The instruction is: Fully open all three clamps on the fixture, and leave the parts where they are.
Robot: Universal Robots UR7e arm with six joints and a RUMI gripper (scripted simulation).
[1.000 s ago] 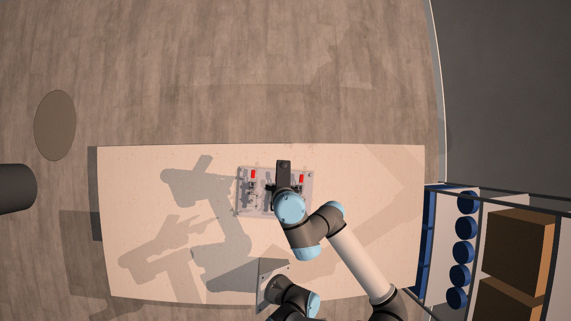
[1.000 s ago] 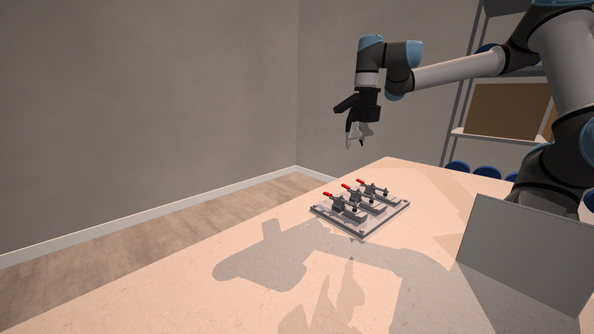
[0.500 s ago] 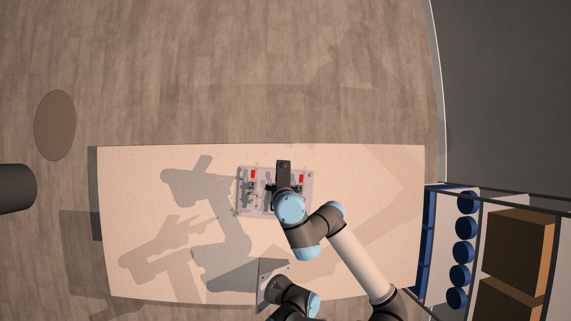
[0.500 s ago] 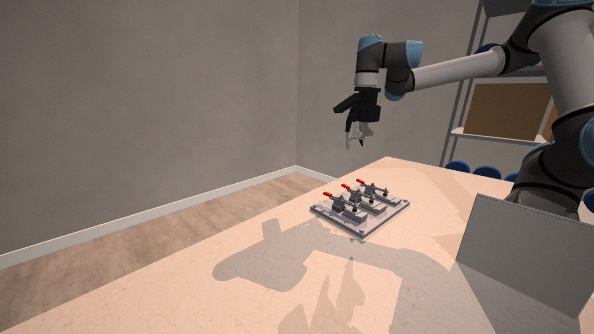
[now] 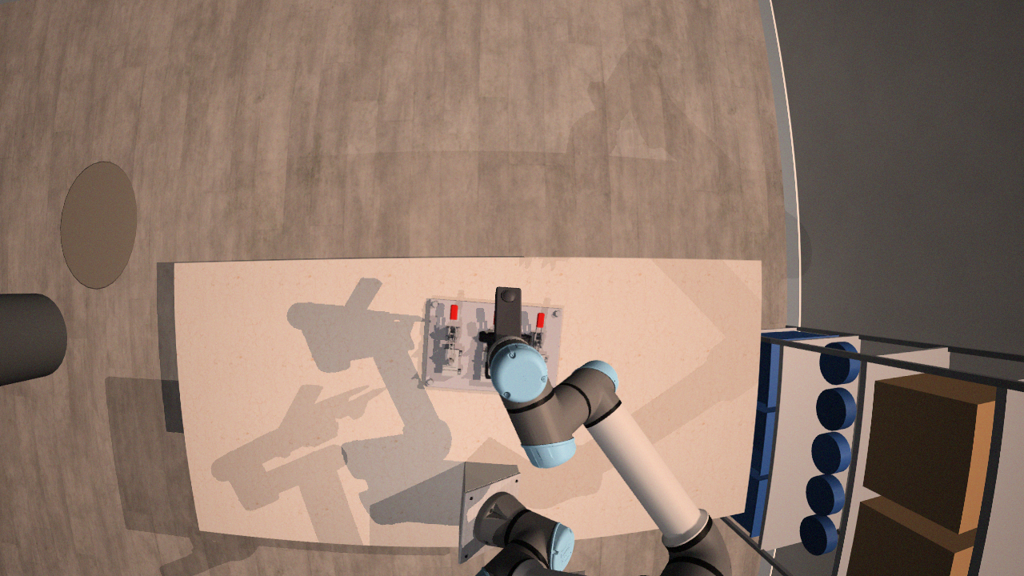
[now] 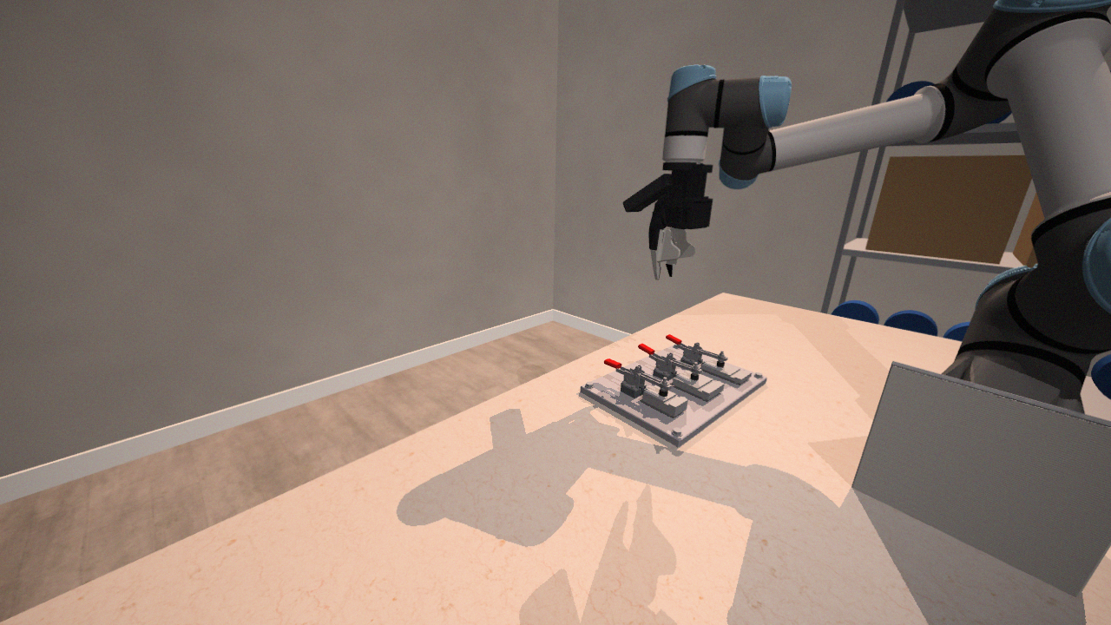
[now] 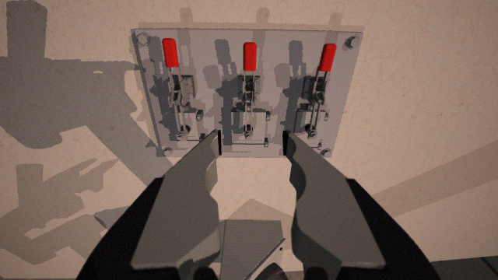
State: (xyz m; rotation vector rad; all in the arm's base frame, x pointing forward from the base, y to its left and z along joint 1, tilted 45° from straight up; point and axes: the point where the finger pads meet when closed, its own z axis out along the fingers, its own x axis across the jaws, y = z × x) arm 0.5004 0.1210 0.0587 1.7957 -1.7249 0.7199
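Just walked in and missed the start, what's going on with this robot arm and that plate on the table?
The arm holds its tool high above a grey fixture plate on the table. Three red-handled clamps lie flat and untouched. The tool's fingers stand apart, holding nothing, framing the middle clamp in the wrist view.

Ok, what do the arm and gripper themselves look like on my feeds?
The arm has a pale off-white tube link, dark grey joint housings and light blue round end caps. The gripper has a black body with a black block sticking out sideways, and two grey fingers that are broad at the base and taper to flat dark-faced tips. No cables or markings show.
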